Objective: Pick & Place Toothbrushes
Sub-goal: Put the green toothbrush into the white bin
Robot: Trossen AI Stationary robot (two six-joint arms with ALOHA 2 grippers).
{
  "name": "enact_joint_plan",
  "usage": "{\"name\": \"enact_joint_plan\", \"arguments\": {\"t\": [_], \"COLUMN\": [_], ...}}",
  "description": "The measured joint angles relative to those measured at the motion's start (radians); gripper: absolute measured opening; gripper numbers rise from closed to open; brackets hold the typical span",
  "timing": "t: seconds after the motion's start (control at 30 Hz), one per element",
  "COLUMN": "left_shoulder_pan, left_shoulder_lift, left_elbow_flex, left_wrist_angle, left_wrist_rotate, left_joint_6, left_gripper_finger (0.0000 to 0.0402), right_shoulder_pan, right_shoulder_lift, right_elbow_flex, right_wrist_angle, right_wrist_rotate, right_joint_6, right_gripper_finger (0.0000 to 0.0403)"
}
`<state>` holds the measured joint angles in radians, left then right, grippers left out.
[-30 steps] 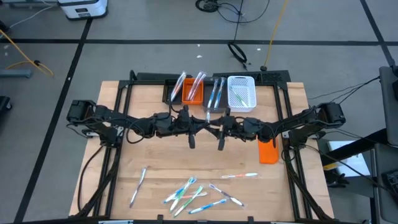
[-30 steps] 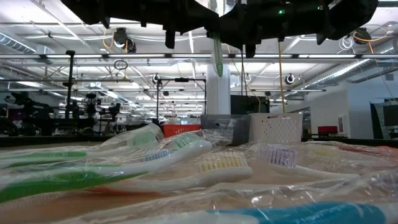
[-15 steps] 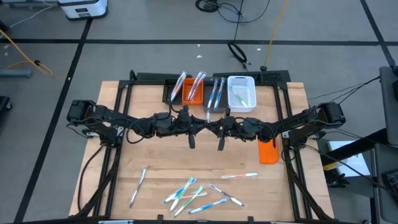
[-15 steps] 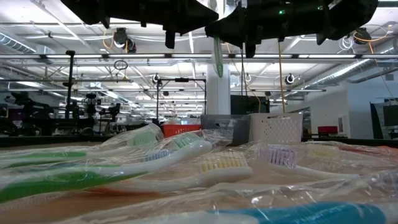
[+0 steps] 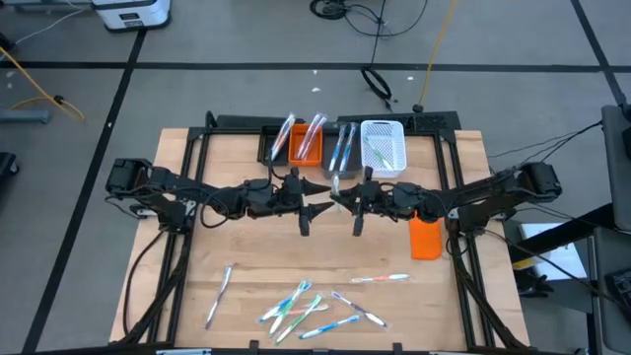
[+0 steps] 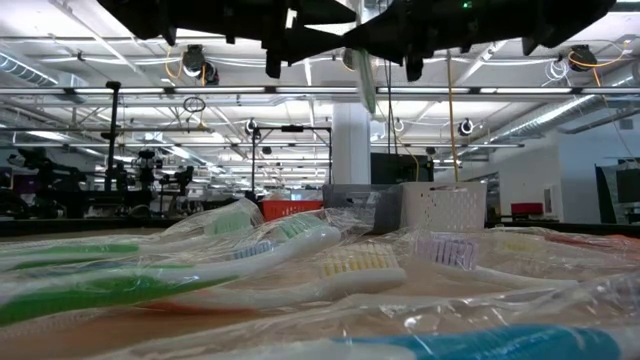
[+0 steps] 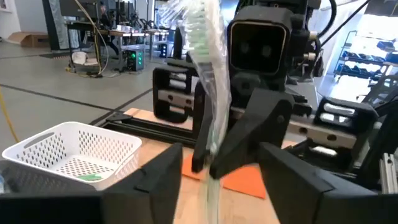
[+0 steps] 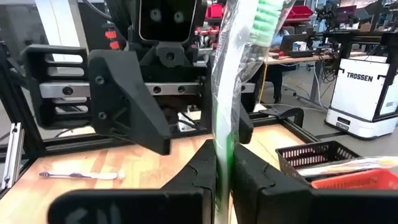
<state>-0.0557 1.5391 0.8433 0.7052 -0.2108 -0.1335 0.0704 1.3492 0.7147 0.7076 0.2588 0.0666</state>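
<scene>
A green-and-white toothbrush (image 8: 231,74) in a clear wrapper stands upright in the air above the table's middle, bristle head up. My right gripper (image 8: 224,163) is shut on it. My left gripper (image 7: 219,158) faces it from the table's left, open, one finger on each side of the wrapped handle (image 7: 210,106); I cannot tell whether they touch it. In the high view the two grippers (image 5: 320,200) (image 5: 342,200) meet tip to tip. Several loose toothbrushes (image 5: 308,306) lie flat near the table's front edge. My right gripper pinches the wrapped handle (image 8: 219,134) between its two fingers, below the bristle head. The fingers lie level, coming from the table's right side, across the handle. The toothbrush stands upright, clear of the table, its lower end (image 6: 368,92) hanging below the fingers.
At the far edge stand an orange bin (image 5: 307,148) and a dark bin (image 5: 342,154) with toothbrushes sticking out, and a white basket (image 5: 384,148). An orange block (image 5: 425,240) sits at the right. Single toothbrushes lie at the front left (image 5: 219,294) and right (image 5: 381,279).
My left gripper has opened and let go of the toothbrush, which stays in my right gripper. My right gripper has moved a little toward the table's right edge, carrying the toothbrush with it, still upright and clear of the table.
</scene>
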Motion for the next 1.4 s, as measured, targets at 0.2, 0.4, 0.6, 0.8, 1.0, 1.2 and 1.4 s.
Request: {"name": "enact_joint_plan", "arguments": {"t": [0.2,0.4,0.6,0.8,1.0,1.2,1.4], "left_shoulder_pan": [-0.012,-0.025,-0.039,-0.041,-0.041,-0.041,-0.041], "left_shoulder_lift": [0.0,0.0,0.0,0.0,0.0,0.0,0.0], "left_elbow_flex": [0.0,0.0,0.0,0.0,0.0,0.0,0.0], "left_wrist_angle": [0.0,-0.002,-0.002,-0.008,-0.008,-0.007,-0.006], "left_wrist_rotate": [0.0,0.0,0.0,0.0,0.0,0.0,-0.001], "left_joint_6": [0.0,-0.011,-0.028,-0.036,-0.038,-0.038,-0.038], "left_gripper_finger": [0.0252,0.0259,0.026,0.026,0.026,0.026,0.026], "right_shoulder_pan": [-0.001,-0.039,-0.166,-0.31,-0.453,-0.589,-0.707], "right_shoulder_lift": [-0.113,-0.217,-0.265,-0.265,-0.264,-0.264,-0.225], "right_elbow_flex": [-0.001,-0.001,-0.001,-0.001,-0.001,-0.001,-0.001], "right_wrist_angle": [-0.218,-0.403,-0.494,-0.54,-0.62,-0.646,-0.671], "right_wrist_rotate": [0.054,0.207,0.219,0.213,0.203,0.117,0.004], "right_joint_6": [0.006,0.0,0.046,0.05,0.053,0.054,0.077], "right_gripper_finger": [0.0014,0.0014,0.0014,0.0014,0.0014,0.0014,0.0014]}}
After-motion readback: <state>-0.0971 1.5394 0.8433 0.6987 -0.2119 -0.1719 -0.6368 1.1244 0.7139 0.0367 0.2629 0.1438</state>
